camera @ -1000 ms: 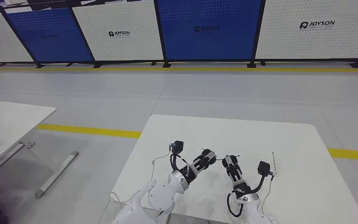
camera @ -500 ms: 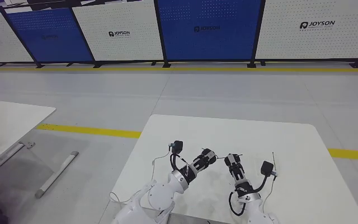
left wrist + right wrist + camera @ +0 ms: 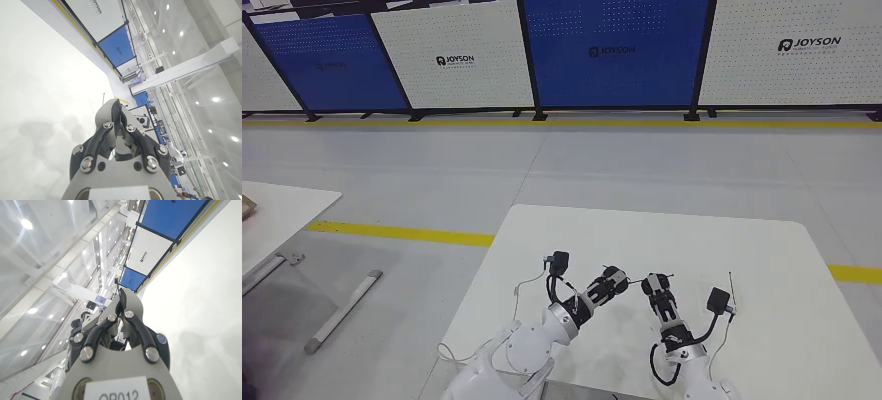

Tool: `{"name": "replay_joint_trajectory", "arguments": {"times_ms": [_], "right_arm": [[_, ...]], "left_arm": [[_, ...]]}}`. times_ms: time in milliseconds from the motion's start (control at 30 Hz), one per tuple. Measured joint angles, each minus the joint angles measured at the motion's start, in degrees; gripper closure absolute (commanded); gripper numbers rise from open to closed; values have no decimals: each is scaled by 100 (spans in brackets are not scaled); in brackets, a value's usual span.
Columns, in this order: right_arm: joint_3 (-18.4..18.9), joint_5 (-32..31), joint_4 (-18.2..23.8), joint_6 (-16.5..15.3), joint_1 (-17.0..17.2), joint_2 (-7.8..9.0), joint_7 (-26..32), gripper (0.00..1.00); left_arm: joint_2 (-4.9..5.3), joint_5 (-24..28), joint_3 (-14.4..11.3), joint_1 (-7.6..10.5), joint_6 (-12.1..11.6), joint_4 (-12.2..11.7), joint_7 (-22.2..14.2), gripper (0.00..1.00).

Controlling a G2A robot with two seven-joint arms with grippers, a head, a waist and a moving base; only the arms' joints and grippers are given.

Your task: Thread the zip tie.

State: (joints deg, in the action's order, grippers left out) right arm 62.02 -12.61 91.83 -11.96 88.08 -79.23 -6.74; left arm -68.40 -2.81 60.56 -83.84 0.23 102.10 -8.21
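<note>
A thin black zip tie (image 3: pixel 635 281) spans the short gap between my two grippers, low over the white table (image 3: pixel 642 230) near its middle. In the top view my left gripper (image 3: pixel 617 278) points right and my right gripper (image 3: pixel 656 287) stands just beside it. The left wrist view shows my left gripper (image 3: pixel 118 102) shut, with the zip tie's narrow strap (image 3: pixel 120 115) pinched edge-on between the pads. My right gripper (image 3: pixel 122 292) is shut on the zip tie too, and its small square head (image 3: pixel 115 281) sticks out past the fingertips.
A second black zip tie (image 3: pixel 731 285) lies flat on the table to the right of both arms, and this same zip tie (image 3: pixel 103 99) lies beyond my left gripper's tip. Another white table (image 3: pixel 272 215) stands off to the left across the floor.
My right arm has shifted slightly to the right and settled. The left arm has stayed put. Both grippers remain shut.
</note>
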Motion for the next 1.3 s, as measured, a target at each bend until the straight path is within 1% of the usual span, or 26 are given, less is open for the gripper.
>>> {"name": "replay_joint_trajectory", "arguments": {"times_ms": [100,300,733,767,800,900,933,1000,1200,1300], "right_arm": [[46,-48,70,68,50,7,19,100],[72,-113,132,155,74,5,64,100],[88,-168,135,219,81,-14,82,100],[89,-170,135,222,82,-15,82,100],[91,-173,136,225,83,-17,83,100],[95,-177,139,230,88,-22,84,100],[96,-176,139,230,89,-23,84,100],[99,-169,136,228,92,-26,86,100],[109,-161,126,211,97,-35,84,100],[111,-170,128,200,96,-39,89,100]], "left_arm": [[1,-166,-45,-3,22,-15,-20,100],[-3,-263,-80,8,45,-20,-47,100],[-8,-246,-23,-11,92,-21,5,100],[-7,-258,-26,-10,95,-22,-8,96],[-6,-288,-33,-7,102,-22,-41,84],[-5,-316,-38,-6,108,-18,-67,79],[-6,-319,-39,-6,110,-16,-68,76],[-7,-322,-42,-6,113,-14,-71,76],[-13,-369,-68,8,140,-33,-89,84],[-17,-391,-87,20,154,-51,-91,85]]}}
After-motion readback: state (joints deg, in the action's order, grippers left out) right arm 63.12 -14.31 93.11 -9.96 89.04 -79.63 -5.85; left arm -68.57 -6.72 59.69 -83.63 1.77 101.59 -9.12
